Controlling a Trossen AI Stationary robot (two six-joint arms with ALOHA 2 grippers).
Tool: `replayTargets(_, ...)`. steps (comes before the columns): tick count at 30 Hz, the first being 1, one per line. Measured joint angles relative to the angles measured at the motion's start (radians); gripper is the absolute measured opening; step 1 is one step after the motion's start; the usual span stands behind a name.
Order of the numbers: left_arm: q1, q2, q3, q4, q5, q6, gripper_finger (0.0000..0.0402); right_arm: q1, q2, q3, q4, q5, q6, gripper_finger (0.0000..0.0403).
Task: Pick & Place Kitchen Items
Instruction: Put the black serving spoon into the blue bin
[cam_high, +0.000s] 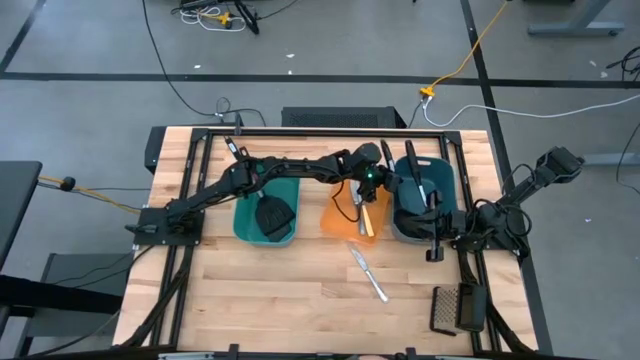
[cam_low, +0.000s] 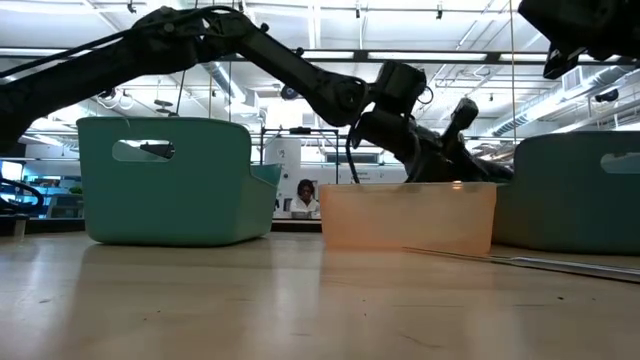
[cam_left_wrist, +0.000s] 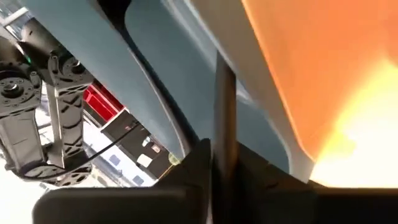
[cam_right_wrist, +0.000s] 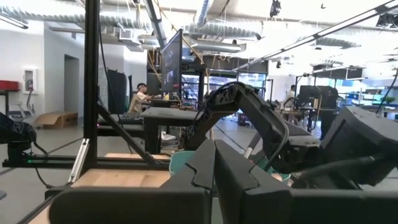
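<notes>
The left gripper hung over the dark teal bin's left edge, pinching a thin black utensil handle; dropping it looked next. The right gripper waited, pressed together.

Translucent orange plastic bin, wood table

Three bins, teal, orange, dark teal; mesh object nearby.

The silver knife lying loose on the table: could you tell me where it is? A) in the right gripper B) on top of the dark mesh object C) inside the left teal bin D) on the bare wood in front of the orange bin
D: in the high view the silver knife lies on the wooden table, just in front of the orange bin, outside every bin.
</notes>
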Motion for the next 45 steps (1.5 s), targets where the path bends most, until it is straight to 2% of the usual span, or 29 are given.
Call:
replayTargets(6,0.000,-0.004,0.000,0.026,0.002,-0.020,0.0126,0.000,0.000,0.000,-0.008,0.003,0.003,0.0013)
replayTargets(12,-0.008,-0.012,0.000,0.027,-0.039,-0.018,0.0157,0.000,0.000,0.000,-0.010,-0.001,0.003,0.0013)
replayTargets(20,-0.029,-0.036,0.000,0.004,-0.089,-0.096,0.0159,0.000,0.000,0.000,-0.011,-0.004,0.003,0.0013)
replayTargets(29,-0.028,-0.036,0.000,-0.149,-0.185,-0.212,0.0158,0.000,0.000,0.000,-0.011,-0.020,0.004,0.0013)
replayTargets(37,-0.021,-0.036,0.000,-0.163,-0.269,-0.319,0.0158,0.000,0.000,0.000,-0.010,-0.019,0.004,0.0013)
replayTargets(45,-0.025,-0.036,0.000,-0.215,-0.324,-0.352,0.0158,0.000,0.000,0.000,-0.011,-0.019,0.004,0.0013)
